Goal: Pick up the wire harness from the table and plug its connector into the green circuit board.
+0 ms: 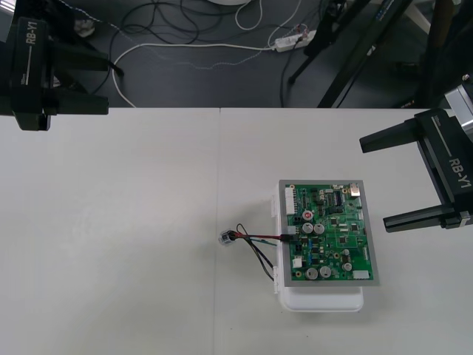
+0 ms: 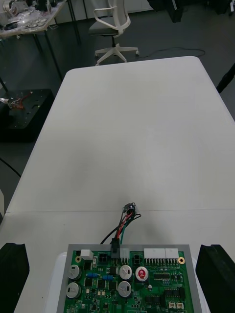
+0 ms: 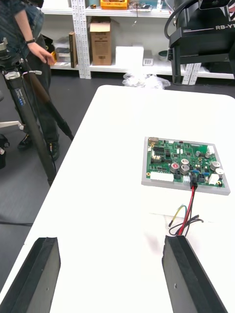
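The green circuit board (image 1: 329, 233) sits on its white base (image 1: 321, 302) right of the table's middle. The wire harness (image 1: 255, 240) lies off the board's left edge: its black plug (image 1: 287, 237) sits in a connector on that edge, and its round metal socket (image 1: 227, 237) rests on the table. My right gripper (image 1: 375, 182) hovers open just right of the board, holding nothing. My left gripper (image 1: 111, 85) waits open at the far left corner. From the right wrist I see the plug (image 2: 116, 244) at the board (image 2: 147, 286) edge. The left wrist view shows the harness (image 3: 188, 215) too.
A seam (image 1: 219, 222) runs down the table's middle, just left of the socket. Cables and tripod legs (image 1: 347, 59) lie on the dark floor beyond the far edge. The right gripper's body (image 3: 205, 29) rises beyond the board in the left wrist view.
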You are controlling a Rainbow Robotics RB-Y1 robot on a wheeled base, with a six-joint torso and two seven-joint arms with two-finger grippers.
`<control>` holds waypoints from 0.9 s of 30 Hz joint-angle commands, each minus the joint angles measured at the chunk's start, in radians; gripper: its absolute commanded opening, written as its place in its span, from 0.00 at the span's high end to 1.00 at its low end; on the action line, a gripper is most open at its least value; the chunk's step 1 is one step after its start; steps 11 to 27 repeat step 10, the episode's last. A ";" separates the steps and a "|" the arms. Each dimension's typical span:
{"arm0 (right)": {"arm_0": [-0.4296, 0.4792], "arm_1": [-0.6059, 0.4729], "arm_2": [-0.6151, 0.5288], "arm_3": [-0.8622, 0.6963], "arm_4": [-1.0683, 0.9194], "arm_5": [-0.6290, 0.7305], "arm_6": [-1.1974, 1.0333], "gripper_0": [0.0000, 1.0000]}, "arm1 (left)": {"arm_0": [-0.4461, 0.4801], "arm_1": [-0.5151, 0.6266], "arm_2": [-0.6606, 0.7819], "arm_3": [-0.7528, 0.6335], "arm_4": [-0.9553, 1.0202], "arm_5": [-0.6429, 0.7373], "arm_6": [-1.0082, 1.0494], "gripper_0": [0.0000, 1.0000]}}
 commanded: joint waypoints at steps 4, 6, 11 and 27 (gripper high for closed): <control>0.009 -0.004 -0.036 -0.001 -0.002 0.004 -0.003 0.00 | -0.035 -0.005 0.029 -0.020 -0.004 -0.033 -0.021 0.39; 0.009 -0.004 -0.036 -0.001 -0.002 0.004 -0.003 0.00 | -0.035 -0.005 0.029 -0.020 -0.004 -0.033 -0.021 0.39; 0.009 -0.004 -0.036 -0.001 -0.002 0.004 -0.003 0.00 | -0.035 -0.005 0.029 -0.020 -0.004 -0.033 -0.021 0.39; 0.009 -0.004 -0.036 -0.001 -0.002 0.004 -0.003 0.00 | -0.035 -0.005 0.029 -0.020 -0.004 -0.033 -0.021 0.39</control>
